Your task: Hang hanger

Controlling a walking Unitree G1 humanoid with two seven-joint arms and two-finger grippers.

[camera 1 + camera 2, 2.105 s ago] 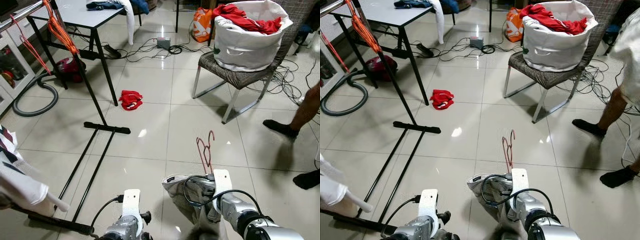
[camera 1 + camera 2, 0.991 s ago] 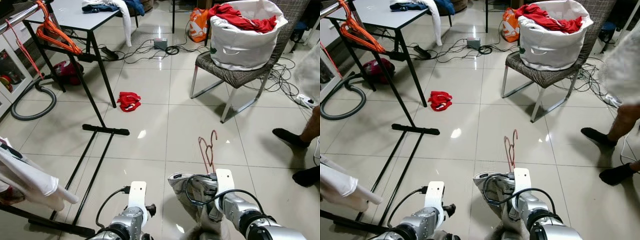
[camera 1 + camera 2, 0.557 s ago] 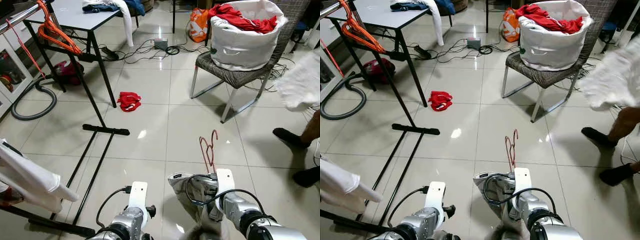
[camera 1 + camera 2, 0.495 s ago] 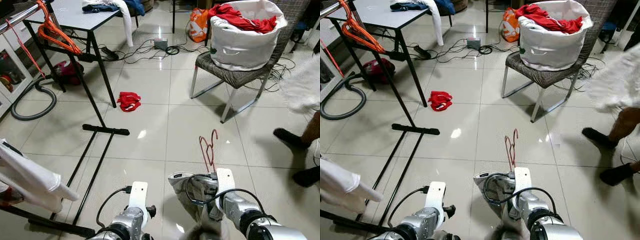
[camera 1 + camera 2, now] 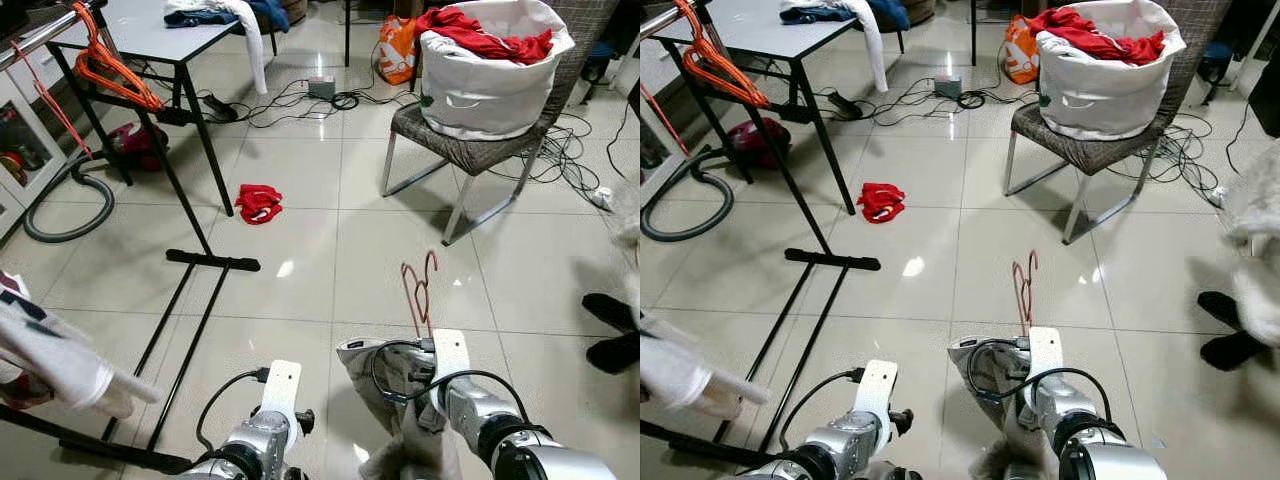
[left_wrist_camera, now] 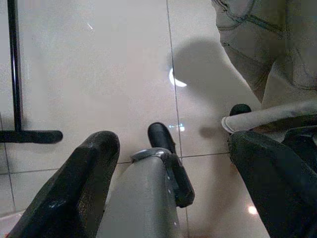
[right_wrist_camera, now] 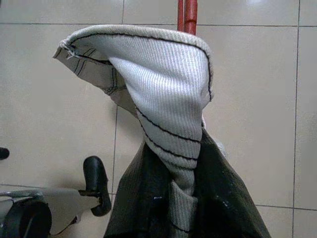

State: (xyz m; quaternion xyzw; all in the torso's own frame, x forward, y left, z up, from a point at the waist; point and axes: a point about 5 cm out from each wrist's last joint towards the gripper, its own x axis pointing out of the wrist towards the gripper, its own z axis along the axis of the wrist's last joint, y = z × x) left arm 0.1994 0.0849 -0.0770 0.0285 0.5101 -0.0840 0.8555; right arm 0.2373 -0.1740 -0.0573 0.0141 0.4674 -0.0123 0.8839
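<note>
Nearest us, our right claw pinches a grey ribbed garment on the red hanger; our left claw hangs spread over bare floor tiles. Left, the black rack base borders open floor. Far right, a white basket on a chair holds red clothes.

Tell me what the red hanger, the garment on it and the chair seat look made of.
Red hanger: thin, smooth wire, probably plastic-coated metal. Garment in the right claw: pale ribbed twill with dark seams. Chair seat: woven wicker-like brown weave on shiny metal legs.
</note>
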